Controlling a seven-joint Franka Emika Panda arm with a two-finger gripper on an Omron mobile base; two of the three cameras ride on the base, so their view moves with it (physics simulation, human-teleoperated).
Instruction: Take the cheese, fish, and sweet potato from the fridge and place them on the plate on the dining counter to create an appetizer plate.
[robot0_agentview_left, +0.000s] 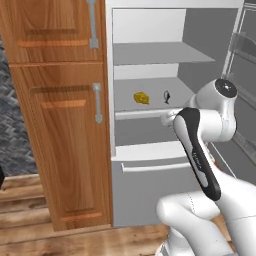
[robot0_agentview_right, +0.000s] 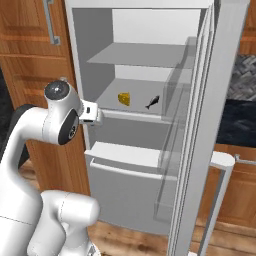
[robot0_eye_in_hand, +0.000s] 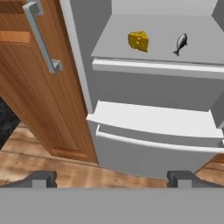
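Standing open, the fridge (robot0_agentview_left: 150, 65) was light grey, with smooth flat shelves and a long drawer (robot0_eye_in_hand: 162, 153) with a bar handle low down. On the middle shelf (robot0_eye_in_hand: 192, 48) sat the cheese (robot0_eye_in_hand: 138, 40), a small yellow wedge with round holes. Near it, apart to one side, lay the fish (robot0_eye_in_hand: 180, 44), thin, dark and shiny with a skinny tail. That shelf had lots of bare room around both, and its front edge was a straight white strip. Beside the fridge stood a brown wooden cabinet (robot0_agentview_left: 60, 125) with a metal handle (robot0_agentview_left: 98, 102). The pincer (robot0_eye_in_hand: 113, 178) was spread wide with nothing in it. It hung in front of the fridge, well above the drawer. The cheese and fish were farther back, well apart from its fingertips (robot0_eye_in_hand: 41, 178).
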